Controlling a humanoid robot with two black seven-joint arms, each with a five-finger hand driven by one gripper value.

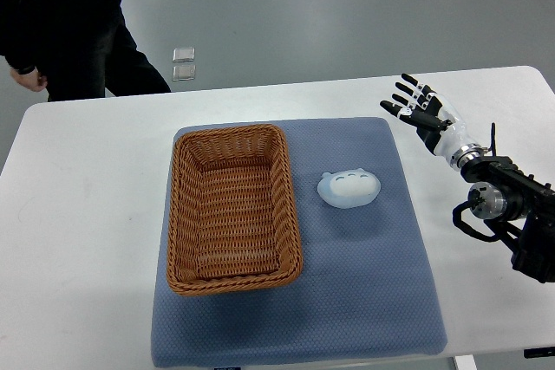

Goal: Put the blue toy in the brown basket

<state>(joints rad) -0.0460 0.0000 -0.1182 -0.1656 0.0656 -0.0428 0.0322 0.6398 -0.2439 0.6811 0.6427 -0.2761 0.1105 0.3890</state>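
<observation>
A pale blue toy lies on the blue mat, just right of the brown wicker basket. The basket stands on the mat's left half and holds nothing. My right hand hovers over the white table to the right of the mat, well apart from the toy. Its fingers are spread and hold nothing. The right arm enters from the right edge. No left arm shows.
A person in dark clothes stands beyond the table's far left corner, one hand near the edge. The white table extends around the mat. A grey floor lies beyond, with a small floor outlet plate.
</observation>
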